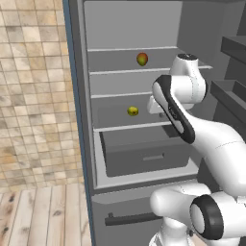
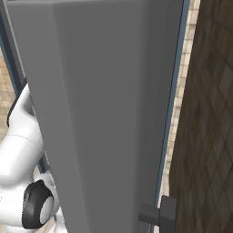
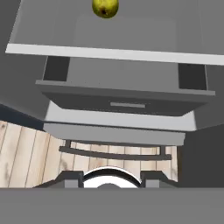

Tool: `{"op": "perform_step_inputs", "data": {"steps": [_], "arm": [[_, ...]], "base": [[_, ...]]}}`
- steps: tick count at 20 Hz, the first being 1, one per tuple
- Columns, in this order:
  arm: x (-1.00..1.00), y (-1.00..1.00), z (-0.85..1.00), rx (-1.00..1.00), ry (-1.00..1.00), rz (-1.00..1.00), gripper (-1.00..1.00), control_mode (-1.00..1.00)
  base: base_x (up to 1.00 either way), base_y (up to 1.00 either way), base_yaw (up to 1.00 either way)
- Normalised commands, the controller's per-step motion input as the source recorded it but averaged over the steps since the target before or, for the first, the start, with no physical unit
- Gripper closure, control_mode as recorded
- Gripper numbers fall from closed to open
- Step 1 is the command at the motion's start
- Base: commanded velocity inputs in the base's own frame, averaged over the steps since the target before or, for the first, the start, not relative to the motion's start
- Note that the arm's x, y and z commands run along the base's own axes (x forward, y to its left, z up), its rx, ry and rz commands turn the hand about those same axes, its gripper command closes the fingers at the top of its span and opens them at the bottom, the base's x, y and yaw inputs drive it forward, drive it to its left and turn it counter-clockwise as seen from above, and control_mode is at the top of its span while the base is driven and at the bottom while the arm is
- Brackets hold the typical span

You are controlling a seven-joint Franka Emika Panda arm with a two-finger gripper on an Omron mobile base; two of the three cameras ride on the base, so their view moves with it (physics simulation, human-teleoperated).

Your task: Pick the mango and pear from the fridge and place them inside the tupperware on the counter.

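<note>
The fridge (image 1: 81, 96) stands open in front of me. The red-orange mango (image 1: 142, 59) lies on an upper shelf. One shelf lower sits the yellow-green pear (image 1: 133, 111), which is also at the top edge of the hand view (image 3: 105, 7). My gripper (image 3: 111, 178) hangs in front of the fridge at about the pear's height, to its right and apart from it, looking down over the shelf edge. Its fingertips (image 3: 72, 177) stand apart with nothing between them. In the left base view my own arm mostly hides the hand. The tupperware and the counter are out of view.
A grey drawer (image 1: 144, 156) sits under the pear's shelf, with a lower compartment and bar handle (image 1: 132, 218) beneath. The open fridge door (image 2: 104, 113) stands close on my right, its racks (image 1: 230, 91) beside the arm. Tiled wall (image 1: 33, 96) and wooden floor (image 1: 38, 216) lie to the left.
</note>
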Motion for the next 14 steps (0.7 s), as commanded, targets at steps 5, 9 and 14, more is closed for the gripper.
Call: {"op": "perform_step_inputs", "data": {"steps": [5, 9, 14], "arm": [[-0.08, 0.0, 0.0, 0.0, -0.1, -0.01, -1.0, -1.0], [-0.1, 0.02, 0.04, 0.0, -0.23, 0.0, -1.0, -1.0], [-0.04, 0.18, 0.15, -0.03, -0.2, 0.0, -1.0, -1.0]], "base": [[0.0, 0.0, 0.0], [0.0, 0.0, 0.0], [0.0, 0.0, 0.0]]}}
